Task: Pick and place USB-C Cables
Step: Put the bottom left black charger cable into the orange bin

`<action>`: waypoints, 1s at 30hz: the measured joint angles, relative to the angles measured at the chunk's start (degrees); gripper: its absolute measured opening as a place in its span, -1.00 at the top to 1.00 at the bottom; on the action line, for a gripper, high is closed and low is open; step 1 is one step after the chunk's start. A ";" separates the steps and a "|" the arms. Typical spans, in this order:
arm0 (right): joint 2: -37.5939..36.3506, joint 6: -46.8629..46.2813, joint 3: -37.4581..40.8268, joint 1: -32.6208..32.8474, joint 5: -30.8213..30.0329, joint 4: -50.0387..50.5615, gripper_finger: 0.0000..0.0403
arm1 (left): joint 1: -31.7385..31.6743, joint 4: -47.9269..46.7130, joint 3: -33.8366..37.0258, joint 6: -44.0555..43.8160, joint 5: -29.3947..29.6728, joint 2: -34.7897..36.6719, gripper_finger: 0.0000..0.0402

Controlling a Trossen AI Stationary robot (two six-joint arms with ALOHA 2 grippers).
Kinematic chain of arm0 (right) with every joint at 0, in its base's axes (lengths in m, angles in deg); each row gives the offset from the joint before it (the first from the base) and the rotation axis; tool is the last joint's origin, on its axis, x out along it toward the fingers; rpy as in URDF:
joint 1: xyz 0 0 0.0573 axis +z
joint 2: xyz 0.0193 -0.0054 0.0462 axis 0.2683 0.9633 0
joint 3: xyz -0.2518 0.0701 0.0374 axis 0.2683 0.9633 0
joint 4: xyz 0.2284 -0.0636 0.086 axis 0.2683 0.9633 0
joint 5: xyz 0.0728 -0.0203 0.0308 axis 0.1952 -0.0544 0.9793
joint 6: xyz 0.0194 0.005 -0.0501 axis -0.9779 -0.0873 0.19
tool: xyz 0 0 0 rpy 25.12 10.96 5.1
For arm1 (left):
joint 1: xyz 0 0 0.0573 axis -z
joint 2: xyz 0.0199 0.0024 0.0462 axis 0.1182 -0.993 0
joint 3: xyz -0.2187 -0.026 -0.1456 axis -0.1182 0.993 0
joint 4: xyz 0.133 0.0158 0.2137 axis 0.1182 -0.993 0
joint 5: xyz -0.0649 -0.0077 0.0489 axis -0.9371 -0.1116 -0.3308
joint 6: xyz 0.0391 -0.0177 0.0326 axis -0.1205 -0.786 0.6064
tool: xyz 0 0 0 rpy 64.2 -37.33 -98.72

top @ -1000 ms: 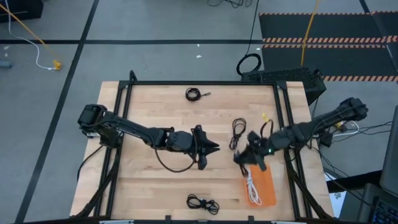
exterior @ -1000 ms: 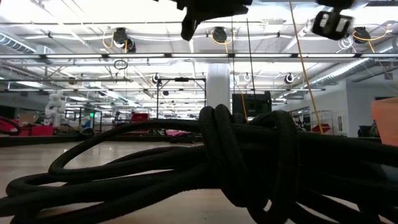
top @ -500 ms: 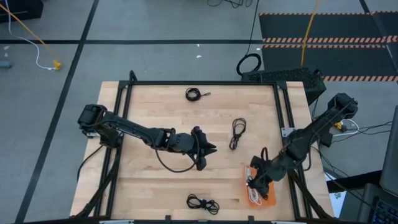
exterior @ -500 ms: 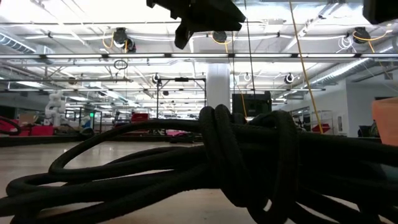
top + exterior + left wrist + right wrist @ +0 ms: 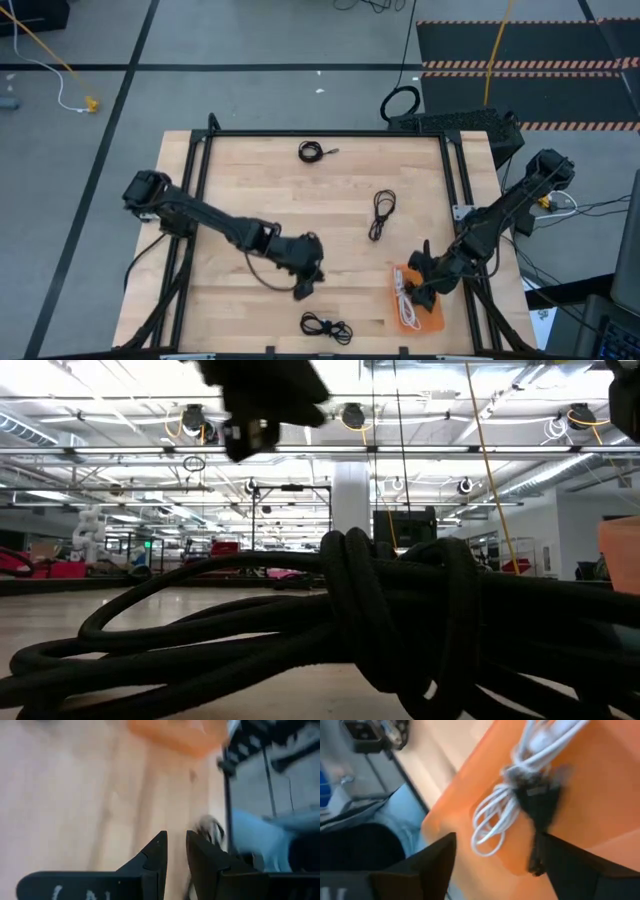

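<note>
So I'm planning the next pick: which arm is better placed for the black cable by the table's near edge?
Left. Its gripper hangs just beside that black cable, fingers nearly closed. The right gripper is open over the orange tray.

Readable text: none in any view.
Left gripper (image 5: 175,851) marks: pale strokes on the body below the fingers, cut off at the picture's edge, not legible.
Floor mat (image 5: 530,65) marking: orange and white striped bands, no words or numbers.
</note>
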 joint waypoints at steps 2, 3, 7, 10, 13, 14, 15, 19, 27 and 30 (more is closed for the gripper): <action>0.00 0.40 -0.02 0.01 0.19 -1.02 -0.45 | 1.97 -1.71 0.00 -0.73 -0.15 0.00 0.64; 0.00 1.02 -0.02 0.01 0.17 -1.26 -0.48 | 2.86 -2.01 0.00 -0.76 -0.20 -0.02 0.64; 0.00 4.30 -0.02 0.00 0.19 -1.72 -0.51 | 5.83 -1.94 0.00 -0.81 -0.15 -1.08 0.58; 0.00 4.92 -0.02 0.00 0.20 -2.22 -0.50 | 7.26 -2.13 0.00 -1.01 -0.15 -1.79 0.43; 0.00 5.01 -0.02 0.00 0.17 -3.19 -0.50 | 8.32 -2.06 0.00 -0.83 -0.02 -1.99 0.23; 0.00 5.01 -0.02 0.00 0.19 -3.64 -0.50 | 8.64 -2.09 0.00 -0.85 -0.02 -2.03 0.17; 0.00 5.01 -0.02 0.00 0.20 -4.09 -0.50 | 8.97 -2.09 0.00 -0.92 0.02 -2.03 0.10; 0.00 5.01 -0.04 0.00 0.19 -4.67 -0.50 | 10.68 -1.95 0.00 -4.61 -0.14 -2.23 -0.10; 0.00 5.01 -0.04 0.00 0.18 -4.97 -0.50 | 16.51 1.29 0.03 -10.91 3.40 -6.31 -0.09; -0.02 5.01 -0.04 0.00 0.17 -5.16 -0.50 | 17.50 1.80 0.07 -10.68 5.84 -7.42 -0.03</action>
